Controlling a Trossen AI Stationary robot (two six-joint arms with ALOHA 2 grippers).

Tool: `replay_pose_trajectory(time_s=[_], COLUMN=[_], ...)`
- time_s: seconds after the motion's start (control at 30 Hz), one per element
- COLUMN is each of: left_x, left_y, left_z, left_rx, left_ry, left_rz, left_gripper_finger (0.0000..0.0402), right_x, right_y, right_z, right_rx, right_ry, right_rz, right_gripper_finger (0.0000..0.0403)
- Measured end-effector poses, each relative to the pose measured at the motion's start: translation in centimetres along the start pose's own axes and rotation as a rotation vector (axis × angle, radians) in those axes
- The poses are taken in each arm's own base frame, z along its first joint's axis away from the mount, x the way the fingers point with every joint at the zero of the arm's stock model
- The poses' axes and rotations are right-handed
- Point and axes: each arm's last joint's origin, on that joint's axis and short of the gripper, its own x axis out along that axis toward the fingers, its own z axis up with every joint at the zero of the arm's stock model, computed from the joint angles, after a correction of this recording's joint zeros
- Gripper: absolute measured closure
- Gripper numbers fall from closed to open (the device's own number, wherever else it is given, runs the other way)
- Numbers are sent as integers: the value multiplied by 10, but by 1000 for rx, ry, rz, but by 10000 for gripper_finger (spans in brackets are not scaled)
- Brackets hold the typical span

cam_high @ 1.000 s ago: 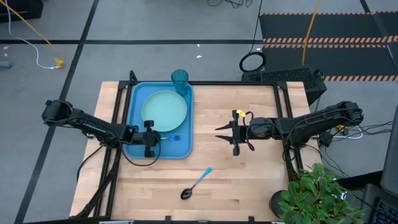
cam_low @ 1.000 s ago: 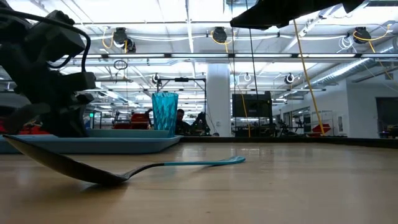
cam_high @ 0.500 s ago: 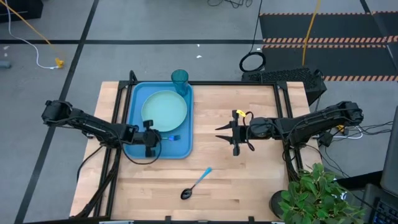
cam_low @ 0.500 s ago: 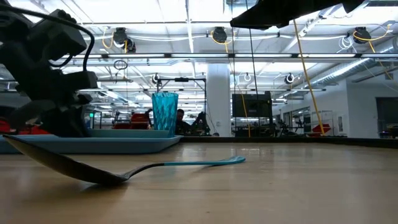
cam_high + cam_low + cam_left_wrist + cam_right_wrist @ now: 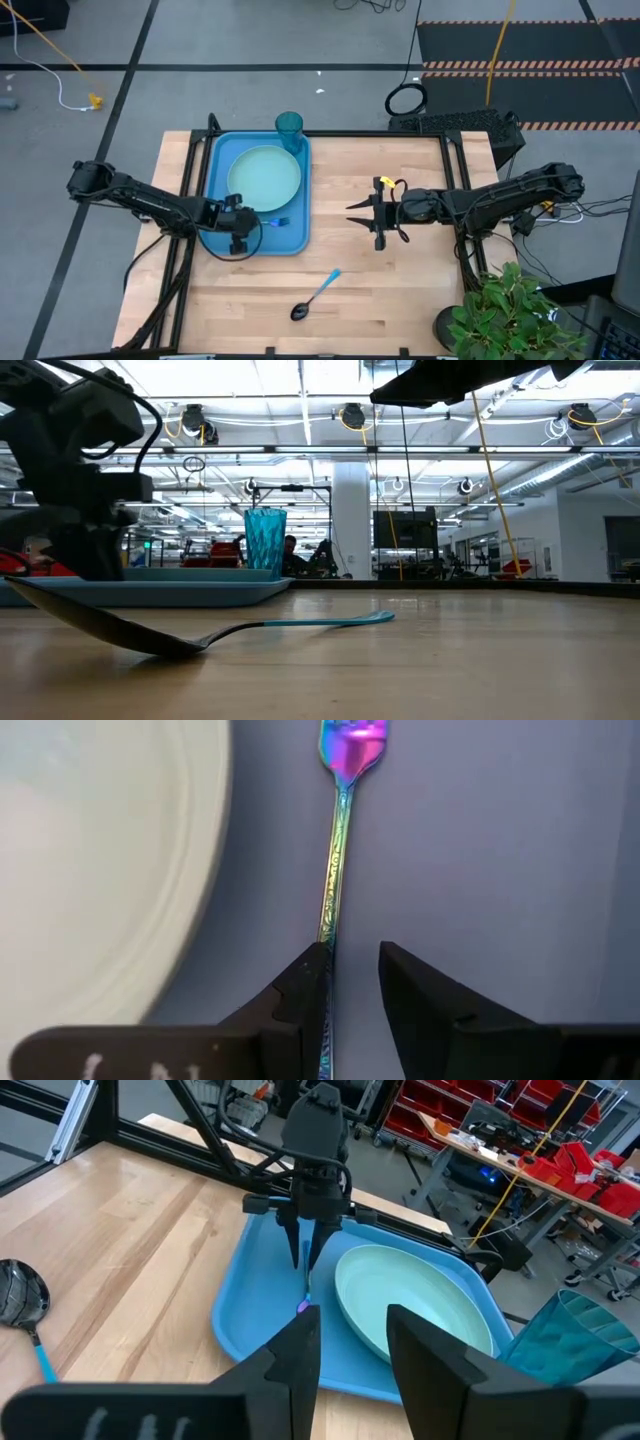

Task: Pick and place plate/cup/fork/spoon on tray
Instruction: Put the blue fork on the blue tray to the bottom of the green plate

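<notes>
The blue tray (image 5: 220,160) lies on the table's left half. On it rest the pale green plate (image 5: 265,178) and the fork (image 5: 278,221), which lies flat beside the plate near the tray's near end. The teal cup (image 5: 289,128) stands upright at the tray's far right corner. The spoon (image 5: 315,295) lies on bare wood near the front edge, its black bowl (image 5: 100,625) toward the low camera. My left gripper (image 5: 352,985) points down over the fork's handle, open. My right gripper (image 5: 350,1350) hovers open and empty above the table's middle right. My left gripper stands from above over the fork's handle (image 5: 328,955), which runs lengthwise along the inner edge of one finger (image 5: 305,985) and lies flat on the tray. Whether that finger touches the handle, I cannot tell.
Bare wood lies between the tray and my right gripper (image 5: 358,213). A potted plant (image 5: 505,315) stands at the near right corner. Black frame rails (image 5: 455,180) run along the table's sides.
My left gripper has tipped and rolled a little at the wrist while staying over the tray's near end. The fork, the spoon and the other things lie where they were.
</notes>
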Motion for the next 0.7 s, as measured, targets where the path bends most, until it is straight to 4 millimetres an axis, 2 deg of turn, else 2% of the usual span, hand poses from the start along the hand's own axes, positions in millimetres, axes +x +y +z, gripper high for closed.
replay_pose_trajectory(time_s=[0.33,0.7], left_x=[-1,-14], left_y=[0,0], left_z=[-2,14], left_rx=[-23,-28], left_ry=[21,37], left_rz=[-1,-26], left_gripper_finger=[310,396], right_x=[0,0], right_y=[0,0], right_z=[0,0], right_rx=[2,0], right_ry=[0,0], right_rz=[0,0], right_gripper_finger=[291,291])
